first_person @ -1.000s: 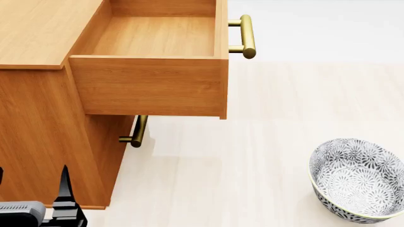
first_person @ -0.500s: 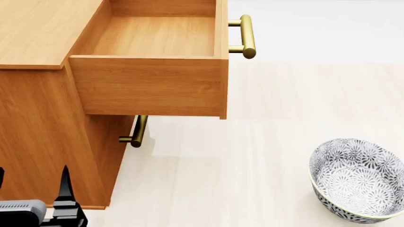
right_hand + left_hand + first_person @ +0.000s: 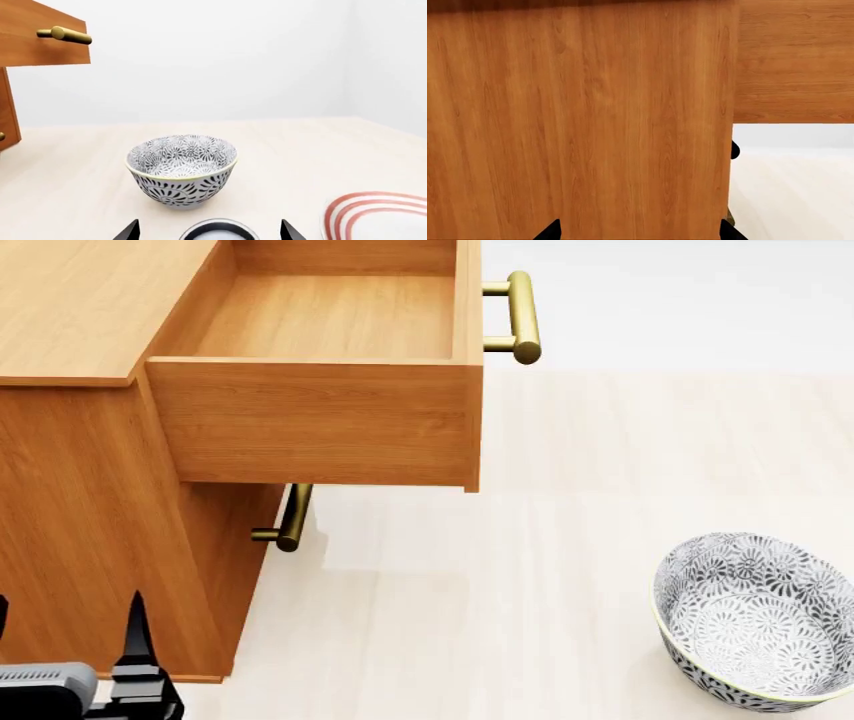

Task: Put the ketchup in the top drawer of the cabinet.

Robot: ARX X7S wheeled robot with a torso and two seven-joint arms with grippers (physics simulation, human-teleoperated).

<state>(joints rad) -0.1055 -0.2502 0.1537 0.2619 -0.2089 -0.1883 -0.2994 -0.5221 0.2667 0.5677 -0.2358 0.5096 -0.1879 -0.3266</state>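
The top drawer (image 3: 320, 360) stands pulled well out of the cabinet (image 3: 80, 310), its long side running along the cabinet front and its brass bar handle (image 3: 523, 316) on the outward face; the box is open upward with only bare wood showing inside. Below it, the lower drawer's handle (image 3: 291, 520) sits close against the cabinet front. The patterned bowl (image 3: 758, 618) rests upright on the pale floor, well apart from the cabinet, on the handle side. In the right wrist view a silver-rimmed round top, seemingly the ketchup (image 3: 215, 233), shows between the spread tips of the right gripper (image 3: 210, 232), near the bowl; only that rim shows, so its long axis and any grip cannot be told. A red-striped plate (image 3: 380, 215) lies beside it. The left gripper (image 3: 639, 231) faces the cabinet's side panel, tips apart, holding nothing.
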